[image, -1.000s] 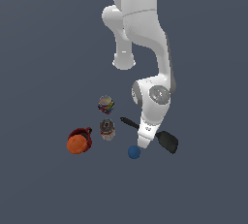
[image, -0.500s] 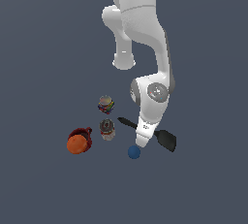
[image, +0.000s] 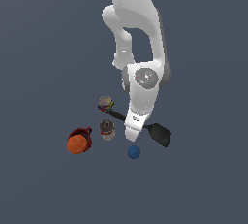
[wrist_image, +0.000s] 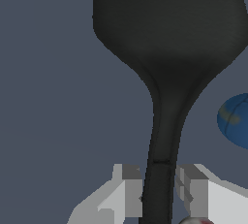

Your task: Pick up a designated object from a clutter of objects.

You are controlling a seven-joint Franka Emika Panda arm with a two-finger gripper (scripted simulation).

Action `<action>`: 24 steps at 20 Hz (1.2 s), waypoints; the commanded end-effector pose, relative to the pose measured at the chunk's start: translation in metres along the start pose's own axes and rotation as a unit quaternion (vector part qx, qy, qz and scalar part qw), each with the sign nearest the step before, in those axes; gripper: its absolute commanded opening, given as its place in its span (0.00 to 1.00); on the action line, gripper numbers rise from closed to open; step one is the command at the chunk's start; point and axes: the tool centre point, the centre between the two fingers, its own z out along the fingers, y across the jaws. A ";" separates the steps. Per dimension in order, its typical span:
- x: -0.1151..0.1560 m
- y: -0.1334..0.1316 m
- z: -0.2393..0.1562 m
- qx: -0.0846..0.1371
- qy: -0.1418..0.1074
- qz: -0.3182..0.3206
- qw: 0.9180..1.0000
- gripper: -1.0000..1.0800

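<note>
The black spatula [image: 160,134] is held above the clutter, its thin handle running toward the multicoloured can [image: 105,103]. My gripper [image: 131,136] is closed on the middle of the handle. In the wrist view the gripper [wrist_image: 159,194] has one finger [wrist_image: 130,193] on each side of the spatula's handle [wrist_image: 160,169], pressed close against it, with the broad blade [wrist_image: 169,19] ahead. The blue ball [image: 134,152] sits just beside the gripper and also shows in the wrist view [wrist_image: 236,120].
A grey-brown jar [image: 107,129] stands close to the gripper on the exterior view's left. Farther left, the dark red mug [image: 83,135] touches the orange ball [image: 75,145]. The arm's white links rise above the clutter.
The gripper and the spatula have shifted together toward the exterior view's left and slightly up in the picture. The blue ball and the other items have stayed in place.
</note>
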 end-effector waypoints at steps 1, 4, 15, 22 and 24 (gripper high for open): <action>-0.016 0.006 -0.023 -0.001 0.001 0.000 1.000 0.00; -0.038 0.013 -0.053 -0.001 0.001 0.000 1.000 0.00; -0.118 0.042 -0.167 -0.001 0.002 0.000 1.000 0.00; -0.164 0.060 -0.232 -0.001 0.002 0.000 1.000 0.00; -0.174 0.064 -0.246 -0.001 0.002 0.000 1.000 0.00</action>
